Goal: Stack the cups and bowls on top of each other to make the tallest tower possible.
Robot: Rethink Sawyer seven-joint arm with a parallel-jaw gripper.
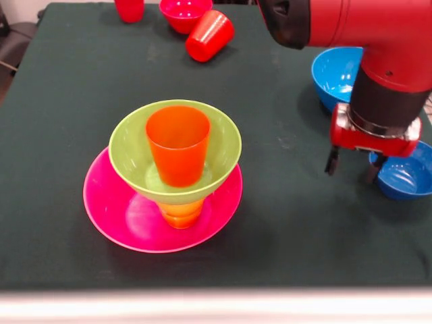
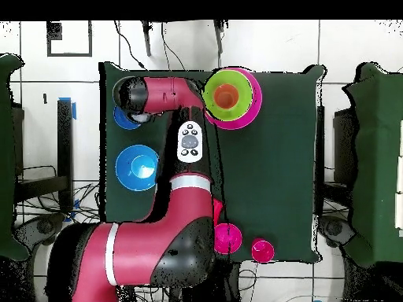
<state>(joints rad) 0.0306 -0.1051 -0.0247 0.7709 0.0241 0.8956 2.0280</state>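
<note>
Glossy plastic tower mid-surface: pink bowl, yellow cup, green bowl, orange cup | small dark blue bowl beside released claw | judged light, stiff, slippery; grip by rim | light blue bowl behind

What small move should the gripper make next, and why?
Probably move the open gripper a little to the right, towards the small dark blue bowl. The gripper hangs just to the left of that bowl, empty, and the tower ends at the orange cup, ready for a bowl.
</note>
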